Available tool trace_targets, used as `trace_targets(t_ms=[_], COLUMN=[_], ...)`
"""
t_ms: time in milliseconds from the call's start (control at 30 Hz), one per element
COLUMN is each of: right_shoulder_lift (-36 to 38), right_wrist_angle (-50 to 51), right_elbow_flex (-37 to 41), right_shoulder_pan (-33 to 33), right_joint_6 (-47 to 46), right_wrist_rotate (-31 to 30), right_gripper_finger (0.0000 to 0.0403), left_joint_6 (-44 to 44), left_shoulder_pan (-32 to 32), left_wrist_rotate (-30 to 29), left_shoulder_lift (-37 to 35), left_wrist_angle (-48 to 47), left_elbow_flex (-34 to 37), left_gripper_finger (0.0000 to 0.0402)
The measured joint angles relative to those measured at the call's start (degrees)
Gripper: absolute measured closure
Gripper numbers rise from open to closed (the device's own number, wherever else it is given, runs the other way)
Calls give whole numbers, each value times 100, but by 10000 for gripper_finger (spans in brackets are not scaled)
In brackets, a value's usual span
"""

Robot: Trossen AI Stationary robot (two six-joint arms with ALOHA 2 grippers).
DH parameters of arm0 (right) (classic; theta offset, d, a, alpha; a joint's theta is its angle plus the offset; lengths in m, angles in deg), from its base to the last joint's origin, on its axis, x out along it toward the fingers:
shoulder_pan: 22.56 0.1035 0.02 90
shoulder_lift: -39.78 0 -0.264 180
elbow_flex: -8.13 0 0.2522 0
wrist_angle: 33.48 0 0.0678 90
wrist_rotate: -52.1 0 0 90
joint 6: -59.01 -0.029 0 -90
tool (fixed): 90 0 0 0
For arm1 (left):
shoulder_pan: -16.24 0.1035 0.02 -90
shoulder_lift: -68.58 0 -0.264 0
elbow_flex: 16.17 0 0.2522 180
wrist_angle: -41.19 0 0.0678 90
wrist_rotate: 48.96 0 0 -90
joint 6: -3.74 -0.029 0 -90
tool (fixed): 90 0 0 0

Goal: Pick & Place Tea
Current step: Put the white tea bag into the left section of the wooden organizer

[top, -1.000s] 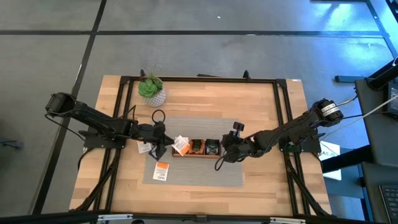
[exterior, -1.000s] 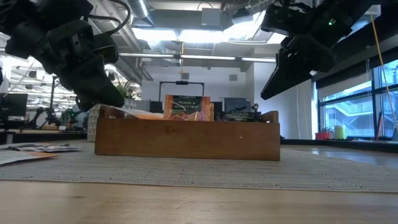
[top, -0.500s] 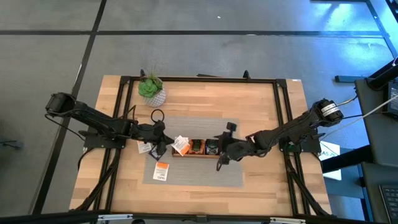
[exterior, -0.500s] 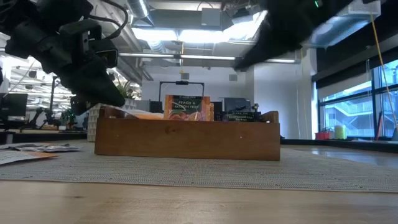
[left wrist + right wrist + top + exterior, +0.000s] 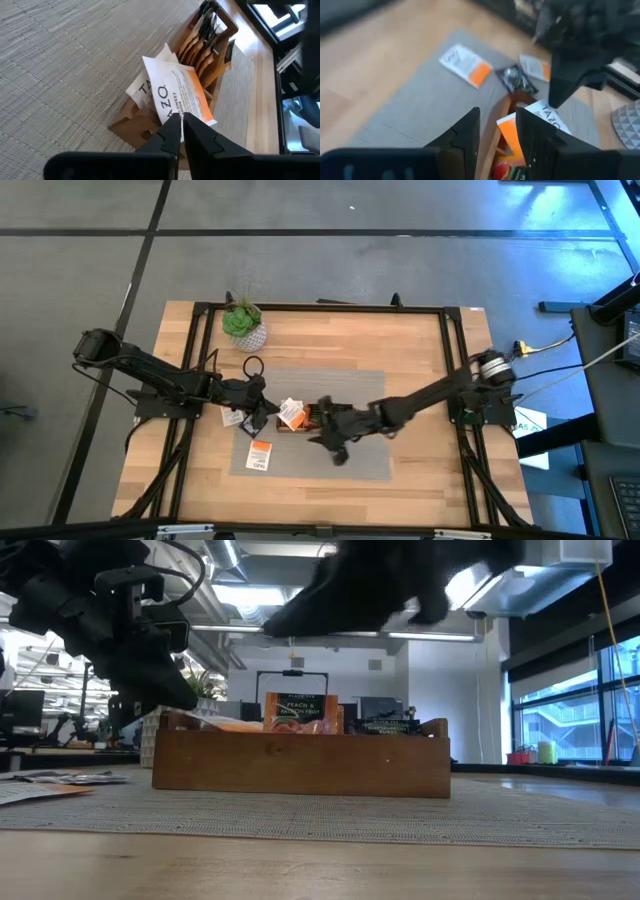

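The long wooden tray [image 5: 330, 426] lies on the grey mat [image 5: 300, 465] and holds upright tea sachets [image 5: 300, 712]. A white-and-orange sachet [image 5: 175, 92] sticks up out of the tray's left end, and my left gripper [image 5: 181, 120] is shut on it. Loose tea lies flat on the mat left of the tray: white-and-orange sachets [image 5: 467, 65] [image 5: 535, 67] and a dark one [image 5: 516, 80]. My right gripper [image 5: 497, 132] hangs open over the tray's left half [image 5: 325, 438] with nothing between its fingers. My left gripper pinches the white-and-orange sachet by its lower edge [image 5: 186, 113] between its two fingertips. The fingers come slanting down from the table's left. The sachet stands tilted, its far part leaning into the tray's left compartment.
A small green plant in a white pot [image 5: 243, 323] stands at the far left of the table. Black frame rails [image 5: 320, 307] run around the table top. Bare mat lies in front of the tray.
My right gripper has swept toward the table's left edge, from beside the tray's right end to above its left half, turning as it went. My left gripper has stayed in place and rolled a little.
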Motion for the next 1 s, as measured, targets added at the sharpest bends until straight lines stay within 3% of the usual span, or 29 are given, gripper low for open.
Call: trace_targets(t_ms=[233,367,533,767,1000], right_shoulder_lift=[-1047,-1419,-1734,-1853,-1853], right_wrist_angle=[1719,1968,1986,1813,1540], right_elbow_flex=[-1541,-1980,-2147,-2194,-2194], right_shoulder_pan=[-109,-118,-109,-203,-432], right_joint_6=[683,977,1561,1592,1572], right_wrist_rotate=[-819,-1063,-1077,-1667,-1548], right_gripper_finger=[274,274,274,274,274], left_joint_6=[-5,-17,-67,-66,-66], left_shoulder_pan=[0,0,0,0,1], left_wrist_rotate=[118,223,326,369,359], left_shoulder_lift=[-27,-105,-260,-411,-424], left_wrist_angle=[62,98,71,116,122], left_elbow_flex=[0,-2,-2,-2,-2], left_gripper_finger=[386,382,382,382,380])
